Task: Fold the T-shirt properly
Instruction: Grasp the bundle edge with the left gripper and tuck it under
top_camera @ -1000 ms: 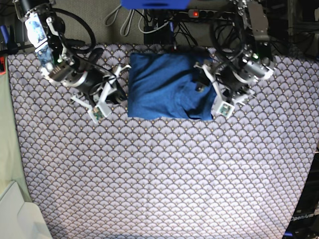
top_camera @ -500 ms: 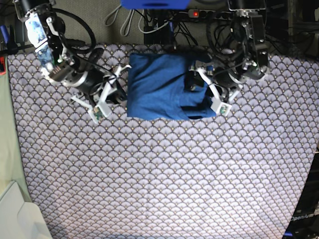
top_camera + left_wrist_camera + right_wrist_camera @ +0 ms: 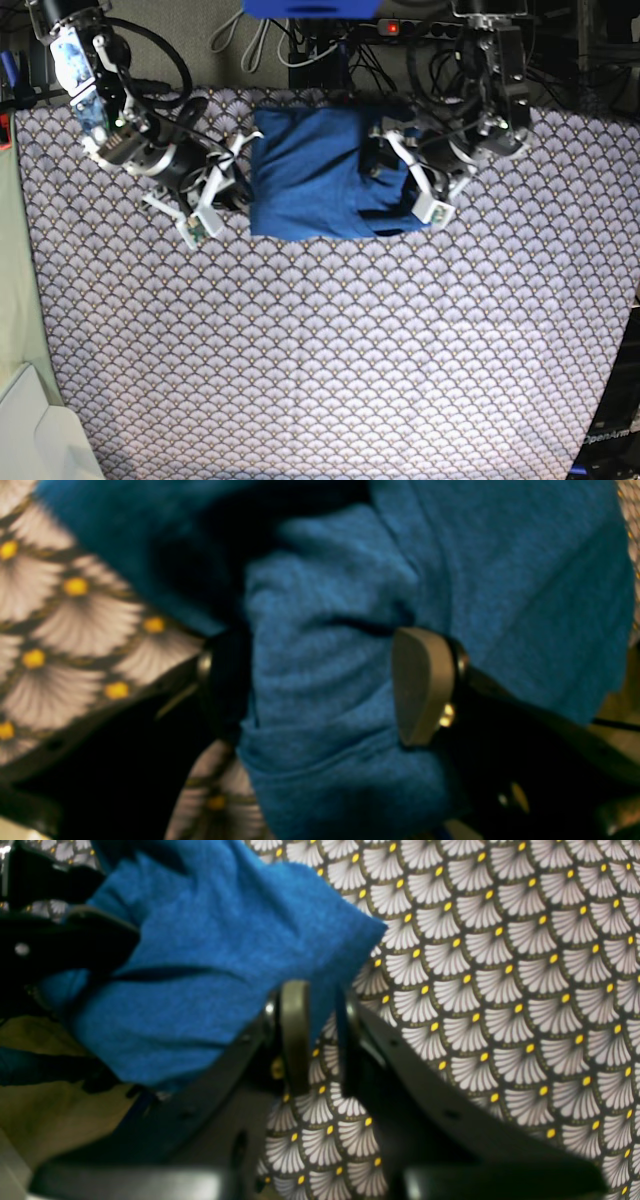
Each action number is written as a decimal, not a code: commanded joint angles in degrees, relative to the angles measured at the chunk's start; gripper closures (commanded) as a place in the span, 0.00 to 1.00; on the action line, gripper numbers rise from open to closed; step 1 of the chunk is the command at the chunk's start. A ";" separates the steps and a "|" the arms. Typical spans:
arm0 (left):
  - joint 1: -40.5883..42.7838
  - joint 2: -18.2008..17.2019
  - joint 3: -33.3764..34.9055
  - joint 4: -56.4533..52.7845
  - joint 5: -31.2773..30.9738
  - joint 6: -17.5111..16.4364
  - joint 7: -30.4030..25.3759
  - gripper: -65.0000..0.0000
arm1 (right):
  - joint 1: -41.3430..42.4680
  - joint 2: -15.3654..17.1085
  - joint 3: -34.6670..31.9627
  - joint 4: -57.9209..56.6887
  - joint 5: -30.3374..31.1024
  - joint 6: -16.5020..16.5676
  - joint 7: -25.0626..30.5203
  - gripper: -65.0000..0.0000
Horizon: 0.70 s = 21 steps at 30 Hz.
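The blue T-shirt [image 3: 315,175] lies folded into a thick block at the back middle of the scallop-patterned cloth [image 3: 330,340]. My left gripper [image 3: 385,170] is over the shirt's right part. In the left wrist view it [image 3: 322,685] is part open around a thick bunch of the shirt [image 3: 320,630], with cloth filling the gap between the fingers [image 3: 420,685]. My right gripper [image 3: 243,185] is at the shirt's left edge. In the right wrist view it [image 3: 320,1040] is nearly shut, with none of the shirt [image 3: 210,965] pinched between the fingers [image 3: 295,1035].
A power strip [image 3: 400,27] and loose cables [image 3: 240,40] lie behind the table's back edge. A blue object [image 3: 310,8] sits at the top middle. A white box [image 3: 30,430] is at the front left corner. Dark equipment [image 3: 610,440] stands at the front right.
My left gripper has moved left and inward. The shirt's block is about as wide as before and shifted slightly left. The right arm has barely moved.
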 commanded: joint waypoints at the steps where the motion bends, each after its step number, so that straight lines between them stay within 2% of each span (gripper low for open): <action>1: 0.27 0.36 1.02 0.54 -0.79 -0.41 0.87 0.35 | 0.73 0.39 0.28 0.91 0.26 0.54 1.21 0.83; 4: 0.27 0.45 1.99 0.54 -0.79 -0.41 0.78 0.35 | 0.56 0.39 0.28 0.91 0.26 0.54 1.21 0.83; 6: 0.27 0.45 2.16 0.46 -0.79 -0.41 0.78 0.39 | 0.56 0.39 0.36 0.91 0.26 0.54 1.21 0.83; 12: -0.08 0.45 2.08 -3.06 -0.79 -0.41 0.34 0.75 | 0.38 0.39 0.36 0.82 0.17 0.54 1.21 0.83; 15: -1.14 0.45 2.08 -6.05 -0.79 -0.77 0.26 0.87 | -0.32 0.39 0.36 0.82 0.17 0.54 1.21 0.83; 21: -1.66 0.45 2.08 -6.23 -0.79 -0.50 0.70 0.93 | -0.41 0.39 0.36 0.82 0.17 0.54 1.21 0.83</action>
